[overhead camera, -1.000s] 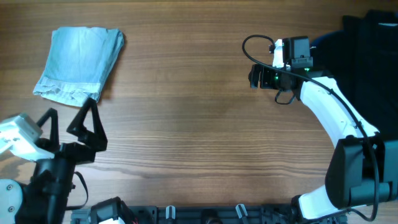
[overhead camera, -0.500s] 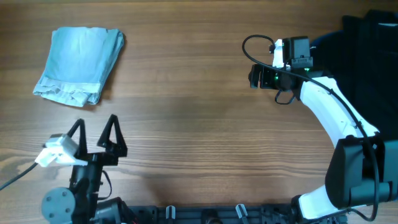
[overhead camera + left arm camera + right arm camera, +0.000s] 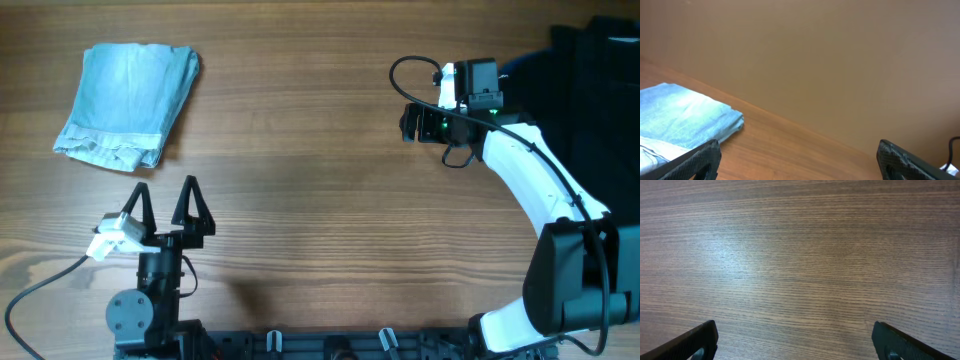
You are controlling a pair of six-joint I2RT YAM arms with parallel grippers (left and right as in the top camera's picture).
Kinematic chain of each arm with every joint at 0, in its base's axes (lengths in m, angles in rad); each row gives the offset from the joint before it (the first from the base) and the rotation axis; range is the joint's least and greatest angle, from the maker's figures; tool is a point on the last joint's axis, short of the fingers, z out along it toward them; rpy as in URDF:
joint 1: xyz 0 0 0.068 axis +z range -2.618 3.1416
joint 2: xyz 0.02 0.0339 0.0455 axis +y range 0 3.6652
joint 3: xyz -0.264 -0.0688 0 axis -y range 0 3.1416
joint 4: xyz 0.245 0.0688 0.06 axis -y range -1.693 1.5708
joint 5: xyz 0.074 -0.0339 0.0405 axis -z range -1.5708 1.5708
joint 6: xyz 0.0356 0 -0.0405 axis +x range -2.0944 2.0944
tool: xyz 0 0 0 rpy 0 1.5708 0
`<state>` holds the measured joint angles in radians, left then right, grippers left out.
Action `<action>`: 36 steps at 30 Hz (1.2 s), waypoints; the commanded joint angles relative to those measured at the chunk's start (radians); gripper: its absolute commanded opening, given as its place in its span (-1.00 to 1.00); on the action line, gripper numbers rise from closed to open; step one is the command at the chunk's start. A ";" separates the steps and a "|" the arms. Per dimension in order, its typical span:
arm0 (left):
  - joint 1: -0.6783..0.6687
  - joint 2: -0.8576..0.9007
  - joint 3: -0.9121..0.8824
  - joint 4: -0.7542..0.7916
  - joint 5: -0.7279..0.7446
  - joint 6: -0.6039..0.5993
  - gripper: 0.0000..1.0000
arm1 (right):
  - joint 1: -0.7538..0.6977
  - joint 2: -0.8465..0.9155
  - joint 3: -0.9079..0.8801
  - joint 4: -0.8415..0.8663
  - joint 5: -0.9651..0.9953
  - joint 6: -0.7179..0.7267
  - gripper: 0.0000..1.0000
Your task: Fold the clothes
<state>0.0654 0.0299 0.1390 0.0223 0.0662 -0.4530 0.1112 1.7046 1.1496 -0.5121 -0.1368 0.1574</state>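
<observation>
The light blue denim shorts (image 3: pixel 127 102) lie folded into a compact rectangle at the far left of the wooden table. They also show at the left edge of the left wrist view (image 3: pixel 680 117). My left gripper (image 3: pixel 166 197) is open and empty, near the front edge, below and to the right of the shorts, apart from them. In its own view the fingertips (image 3: pixel 799 160) are spread wide. My right gripper (image 3: pixel 408 122) hovers over bare wood at the right centre. Its fingers (image 3: pixel 796 340) are wide open and empty.
A pile of dark garments (image 3: pixel 598 100) lies at the far right edge of the table, behind the right arm. A black cable loops above the right wrist (image 3: pixel 412 70). A rail with clips runs along the front edge (image 3: pixel 330 342).
My left arm has swung right and in from the left front corner, ending upright near the front edge with its fingers pointing away. The shorts and right arm have not moved.
</observation>
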 commanded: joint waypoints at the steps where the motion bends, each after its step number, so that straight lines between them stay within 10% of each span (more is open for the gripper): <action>1: -0.013 -0.027 -0.029 0.012 -0.060 -0.005 1.00 | -0.004 0.013 0.016 0.003 0.004 0.010 0.99; 36: -0.075 -0.023 -0.133 -0.087 -0.139 -0.004 1.00 | -0.004 0.013 0.016 0.003 0.003 0.006 0.99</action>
<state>-0.0048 0.0139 0.0120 -0.0673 -0.0559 -0.4549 0.1112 1.7046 1.1496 -0.5121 -0.1368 0.1574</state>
